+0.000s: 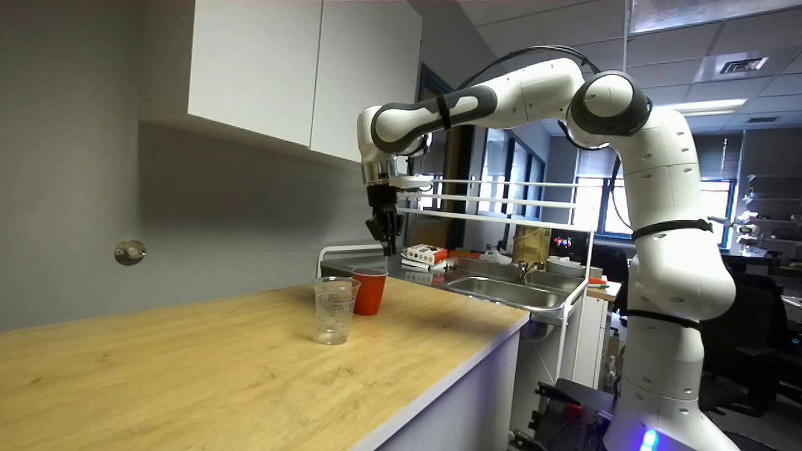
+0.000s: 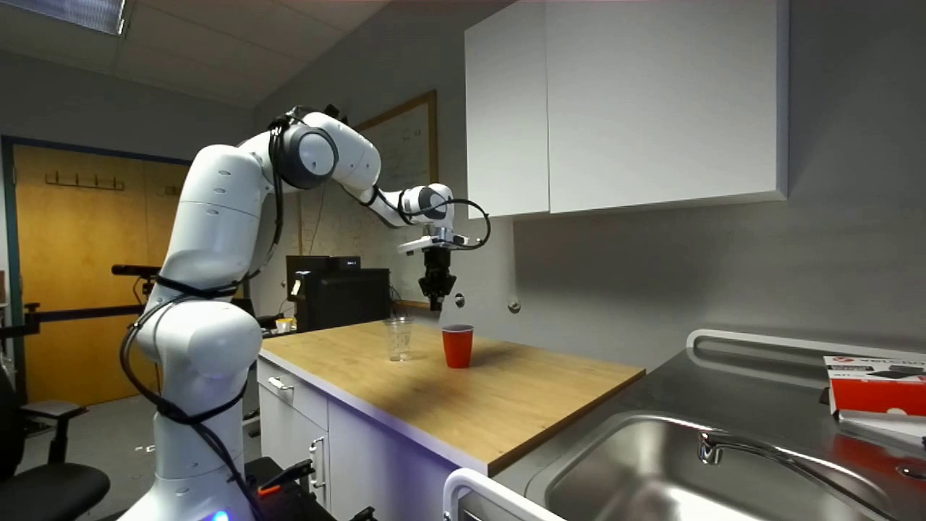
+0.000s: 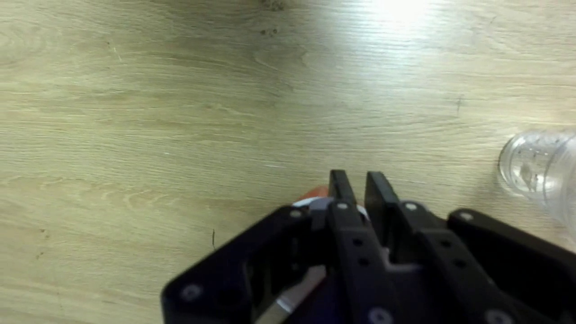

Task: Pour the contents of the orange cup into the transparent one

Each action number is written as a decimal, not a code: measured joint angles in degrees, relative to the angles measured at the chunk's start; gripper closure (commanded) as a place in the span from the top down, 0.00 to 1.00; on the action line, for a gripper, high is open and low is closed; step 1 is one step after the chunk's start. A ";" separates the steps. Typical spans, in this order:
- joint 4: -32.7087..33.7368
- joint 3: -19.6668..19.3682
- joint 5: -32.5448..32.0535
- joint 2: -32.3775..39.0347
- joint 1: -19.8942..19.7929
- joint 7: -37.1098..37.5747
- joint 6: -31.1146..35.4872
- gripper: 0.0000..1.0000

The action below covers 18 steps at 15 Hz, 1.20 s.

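Wrist view: black pincer [image 3: 357, 174] is barely spread. It hangs above the tapered red-orange plastic cup [image 1: 370, 294]; clear see-through cup [image 1: 333, 319] stands near that on the wood-grain surface [image 1: 207, 363].

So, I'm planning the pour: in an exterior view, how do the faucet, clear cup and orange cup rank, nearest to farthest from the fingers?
1. Orange cup: below the fingers.
2. Clear cup: picture-left of it.
3. Faucet: off picture-right, at the sink.

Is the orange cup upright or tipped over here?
Upright: in both exterior views the orange cup stands on the counter, mouth up and narrower base down. Whether it holds anything, I cannot tell.
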 measured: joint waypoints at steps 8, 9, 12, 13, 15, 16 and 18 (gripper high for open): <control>-0.20 -1.25 1.55 -2.27 -5.11 -0.49 4.54 1.00; -0.34 -1.49 2.25 -2.15 -5.80 -0.49 5.77 1.00; -1.43 -2.12 3.95 -1.11 -7.43 -0.49 9.39 1.00; -1.91 -2.30 4.61 -0.48 -7.84 -0.49 10.41 1.00; -2.79 -2.51 5.98 0.89 -8.42 -0.49 12.02 1.00; -3.17 -2.52 6.66 1.62 -8.61 -0.49 12.65 1.00; -3.68 -2.52 7.71 3.12 -8.70 -0.49 13.68 1.00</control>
